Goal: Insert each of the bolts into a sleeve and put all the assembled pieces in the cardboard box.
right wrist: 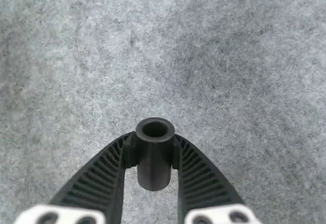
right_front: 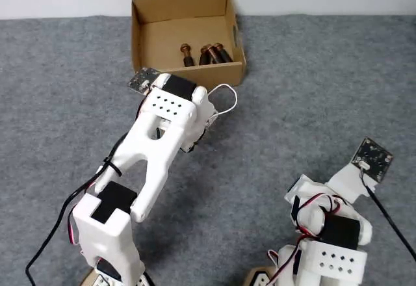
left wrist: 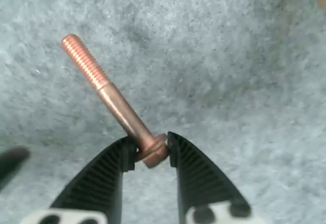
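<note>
Assembly is the step I am on, with both parts gripped. My left hand (left wrist: 152, 150) is pinching the copper bolt (left wrist: 109, 96) by its head, its threaded end pointing away and free, just in front of the cardboard box (right_front: 146, 6) and close to its near wall. My right hand (right wrist: 153, 147) is clamped around the body of the black sleeve (right wrist: 154, 155), open bore showing, and sits well apart from the box over the grey worktop (right_front: 312, 91). Inside the box lie several finished pieces (right_front: 207, 54), so I judge the job is well along. Next I must bring my two hands together, line the bolt's tip up with the bore on one axis, and slide it through. The bolt sits tilted in my grip, so I should correct the angle first or it may catch on the sleeve's rim.
</note>
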